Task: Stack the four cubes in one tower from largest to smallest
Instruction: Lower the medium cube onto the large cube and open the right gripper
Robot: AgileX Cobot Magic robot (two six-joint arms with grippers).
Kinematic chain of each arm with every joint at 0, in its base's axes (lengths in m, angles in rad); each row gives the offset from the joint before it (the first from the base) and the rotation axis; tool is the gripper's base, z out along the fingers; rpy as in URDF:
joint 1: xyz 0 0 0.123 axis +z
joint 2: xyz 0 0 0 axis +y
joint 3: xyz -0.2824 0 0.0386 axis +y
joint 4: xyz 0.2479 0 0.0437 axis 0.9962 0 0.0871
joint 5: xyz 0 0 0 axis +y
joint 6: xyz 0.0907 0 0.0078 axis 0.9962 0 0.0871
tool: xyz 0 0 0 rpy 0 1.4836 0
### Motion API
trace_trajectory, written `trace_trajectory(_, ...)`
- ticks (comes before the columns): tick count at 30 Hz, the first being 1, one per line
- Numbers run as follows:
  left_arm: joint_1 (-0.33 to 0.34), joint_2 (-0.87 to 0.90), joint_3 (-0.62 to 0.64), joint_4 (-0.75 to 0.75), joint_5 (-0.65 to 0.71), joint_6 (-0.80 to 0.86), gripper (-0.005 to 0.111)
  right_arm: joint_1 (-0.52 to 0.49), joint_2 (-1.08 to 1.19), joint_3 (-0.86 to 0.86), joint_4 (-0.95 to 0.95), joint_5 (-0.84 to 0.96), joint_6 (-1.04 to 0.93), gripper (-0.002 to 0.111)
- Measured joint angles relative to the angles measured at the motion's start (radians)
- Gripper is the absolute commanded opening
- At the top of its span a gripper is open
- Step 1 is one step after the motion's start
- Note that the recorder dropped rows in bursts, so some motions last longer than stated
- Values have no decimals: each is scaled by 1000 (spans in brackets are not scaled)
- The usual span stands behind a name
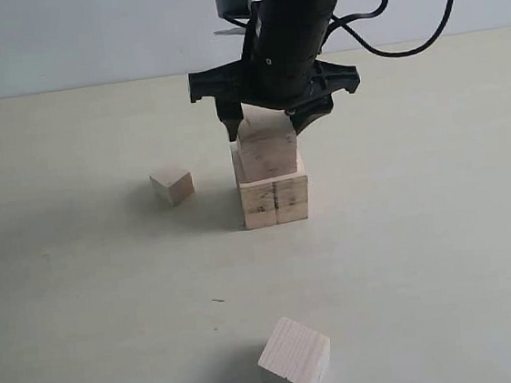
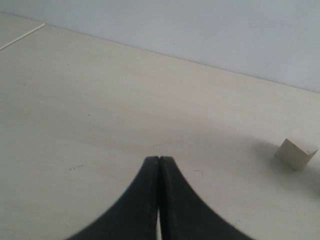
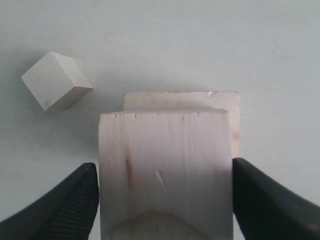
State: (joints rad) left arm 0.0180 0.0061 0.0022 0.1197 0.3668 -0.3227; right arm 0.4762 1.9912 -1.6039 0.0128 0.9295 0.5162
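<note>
Pale wooden second cube [image 1: 268, 154] is sitting between the wide jaws of our right gripper [image 1: 266, 128], atop the largest cube [image 1: 275, 203]; we cannot tell whether they are squeezing it. Our left gripper [image 2: 159, 161] is resting shut, empty. The exterior view is showing a third cube [image 1: 294, 359], well apart from the right gripper.

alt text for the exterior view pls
The right gripper straddles a wooden cube resting on the largest cube on a pale table. A small cube lies to their left; a fourth cube sits in the foreground.
</note>
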Motion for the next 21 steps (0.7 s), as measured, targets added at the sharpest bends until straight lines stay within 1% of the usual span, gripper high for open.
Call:
trace_trajectory(8, 0, 0, 0, 0, 0, 0, 0, 0, -10, 2, 7, -7, 0, 69)
trace_trajectory(19, 0, 0, 0, 0, 0, 0, 0, 0, -85, 2, -3, -33, 0, 69)
trace_trajectory(21, 0, 0, 0, 0, 0, 0, 0, 0, -113, 0, -3, -31, -12, 67)
